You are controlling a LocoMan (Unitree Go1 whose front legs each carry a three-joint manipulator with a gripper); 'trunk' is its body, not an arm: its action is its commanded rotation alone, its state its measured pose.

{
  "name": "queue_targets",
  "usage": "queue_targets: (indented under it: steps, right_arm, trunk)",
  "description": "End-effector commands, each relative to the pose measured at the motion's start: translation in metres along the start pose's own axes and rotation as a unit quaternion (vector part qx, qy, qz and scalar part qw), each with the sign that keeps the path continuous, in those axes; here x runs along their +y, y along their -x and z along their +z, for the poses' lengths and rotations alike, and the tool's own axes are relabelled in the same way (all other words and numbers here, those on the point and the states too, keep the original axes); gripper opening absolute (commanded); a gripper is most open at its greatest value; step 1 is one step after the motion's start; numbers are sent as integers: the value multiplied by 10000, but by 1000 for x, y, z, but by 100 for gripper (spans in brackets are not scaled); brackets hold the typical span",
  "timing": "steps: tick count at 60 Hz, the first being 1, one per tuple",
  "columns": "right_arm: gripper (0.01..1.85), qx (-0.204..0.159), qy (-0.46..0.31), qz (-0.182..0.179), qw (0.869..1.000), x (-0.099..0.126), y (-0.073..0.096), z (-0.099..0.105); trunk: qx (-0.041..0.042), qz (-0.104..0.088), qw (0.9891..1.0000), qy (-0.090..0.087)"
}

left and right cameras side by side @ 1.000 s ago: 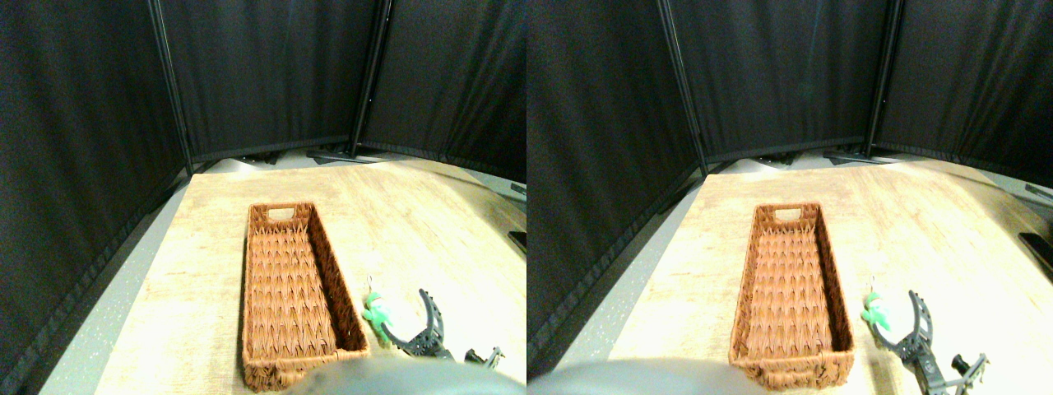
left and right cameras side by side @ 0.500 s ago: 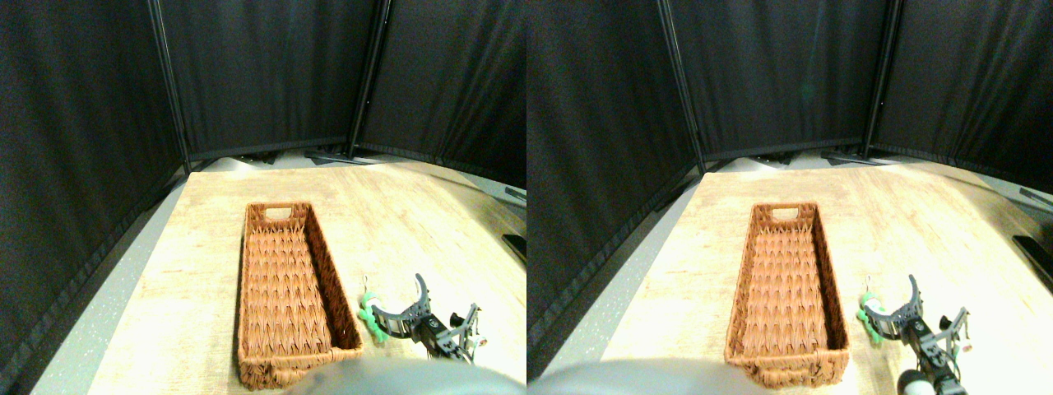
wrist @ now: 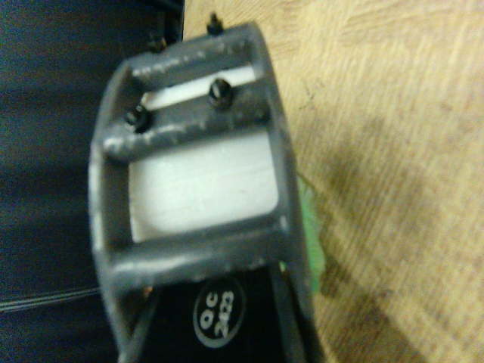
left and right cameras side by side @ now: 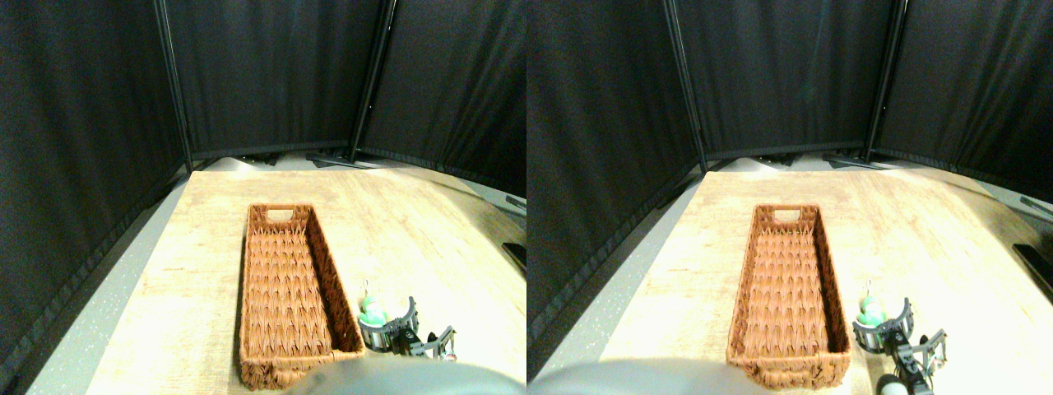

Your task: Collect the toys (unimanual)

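On the wooden table (left and right cameras side by side: 411, 222): a long wicker basket (left and right cameras side by side: 288, 288) lies lengthwise, running away from the camera, with nothing visible inside it.
Toy location: one green toy (left and right cameras side by side: 372, 311) sits on the table just beside the basket's right wall, near the basket's near end, outside the basket.
Toy detail: a thin string loop shows at the toy's far side; finer features are too small to tell.
Right gripper (left and right cameras side by side: 385, 331): low at the table, directly at the toy, reaching in from the lower right.
Gripper state: the dark curved jaws sit around the near part of the toy with only a narrow gap showing; whether they actually clamp it cannot be told.
Wrist view: the grey open frame of a jaw (wrist: 197, 181) fills the middle; a sliver of the green toy (wrist: 311, 234) shows right against its edge, over the wood grain.
Surroundings: black curtain panels (left and right cameras side by side: 263, 74) stand behind and beside the table.
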Motion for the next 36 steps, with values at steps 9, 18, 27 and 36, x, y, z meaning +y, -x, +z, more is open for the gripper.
queue_targets:
  steps: [9,18,27,36]
  right_arm:
    - [111,-18,-212,11,9998,-6,-13,0]
    - [111,-87,-510,-142,9986,-11,-18,3]
    - [94,-299,-859,-322,9953,-14,-22,4]
    - [6,-1126,-469,-248,9922,-14,-25,1]
  trunk:
    - [89,46,9998,157]
    - [93,66,9998,166]
    - [107,69,9998,156]
    - [121,53,9998,133]
